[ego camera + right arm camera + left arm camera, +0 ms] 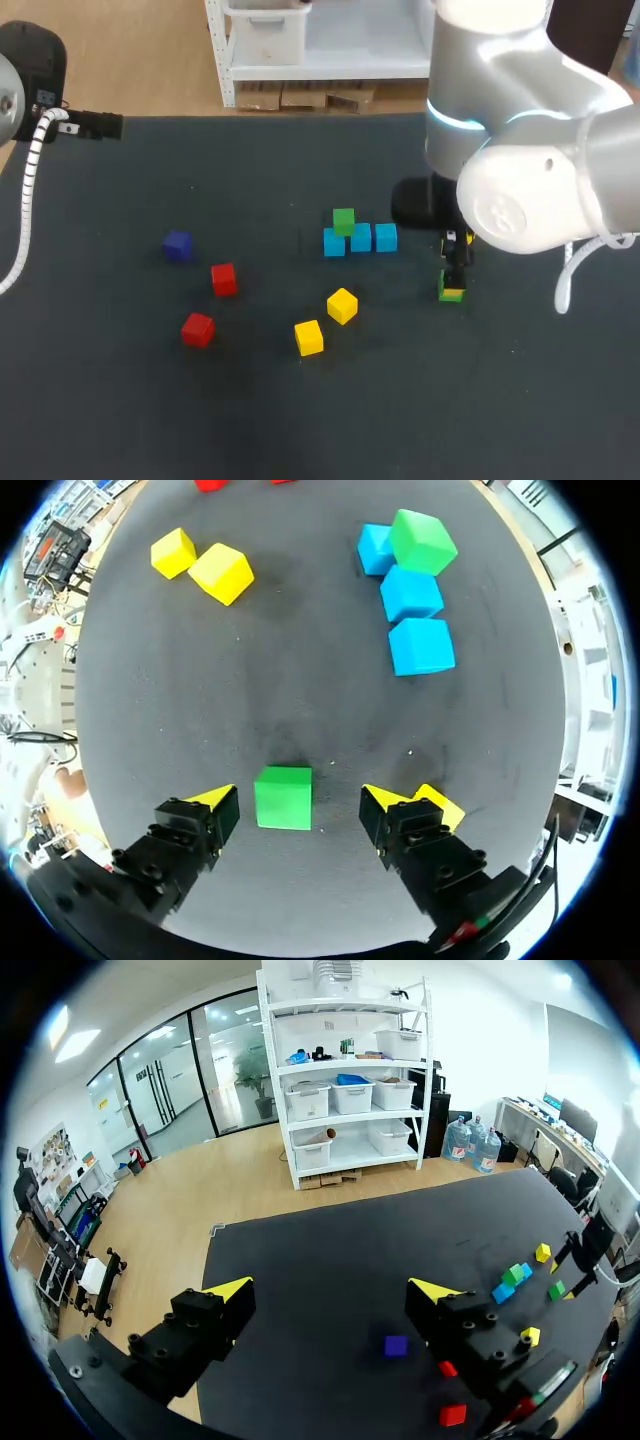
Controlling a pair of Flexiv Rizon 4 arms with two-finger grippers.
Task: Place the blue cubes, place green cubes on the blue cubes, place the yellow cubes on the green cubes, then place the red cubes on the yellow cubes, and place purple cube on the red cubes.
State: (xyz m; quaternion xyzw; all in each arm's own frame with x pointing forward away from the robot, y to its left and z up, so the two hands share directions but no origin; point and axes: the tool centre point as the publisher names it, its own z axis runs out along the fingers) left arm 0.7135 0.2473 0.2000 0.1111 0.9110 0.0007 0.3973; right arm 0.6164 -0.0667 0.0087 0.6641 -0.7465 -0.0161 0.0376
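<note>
Pointing down at the tabletop point(130, 410), the right tool point(300, 805) stands with its fingers spread wide, a loose green cube point(283, 797) sitting between the yellow tips with a gap on each side, so it grips nothing. The right arm point(530, 150) comes in from the right and bends over the tabletop's right half. In the head view its bulky joints cover the wrist, and the tool's dark fingers half hide the loose green cube point(451, 293), of which the left and lower edges show. Ahead of the right tool, well apart, three blue cubes point(411, 592) lie in a row with small gaps between them, and a second green cube point(423, 540) rests across the far end one and the middle one. Two yellow cubes point(222, 572) lie just beside each other, off to the side of that row. Beyond them, the red cubes point(224, 279) are cut off in the right wrist view. The purple cube point(177, 245) lies alone, past the red ones. The left arm point(30, 90) sits at the tabletop's far left corner, its left tool point(332, 1295) held wide open and empty above the surface.
</note>
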